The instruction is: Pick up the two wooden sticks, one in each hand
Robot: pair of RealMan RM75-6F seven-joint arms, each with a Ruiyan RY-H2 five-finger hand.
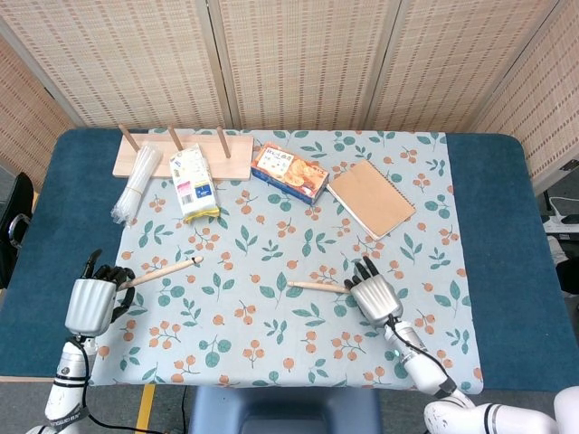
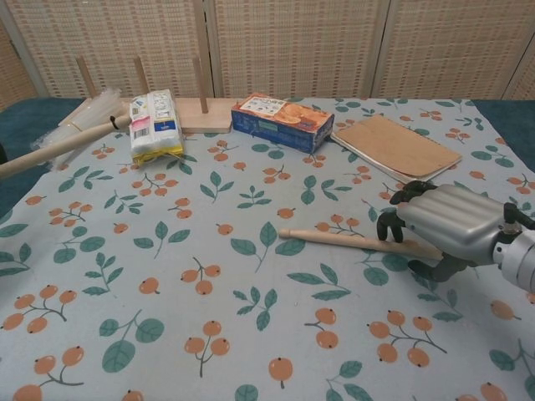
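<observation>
Head view: my left robot hand already grips one wooden stick; my right robot hand cups the other stick, fingers unclosed. I'd curl around it evenly before lifting off the counter.

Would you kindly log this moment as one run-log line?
left robot hand: holds stick, lifted | right robot hand: over second stick, grasp unclear | second stick: on tablecloth

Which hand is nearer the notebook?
Right. The right hand sits just in front of the notebook, over a stick; the left hand is at the table's far left edge.
</observation>
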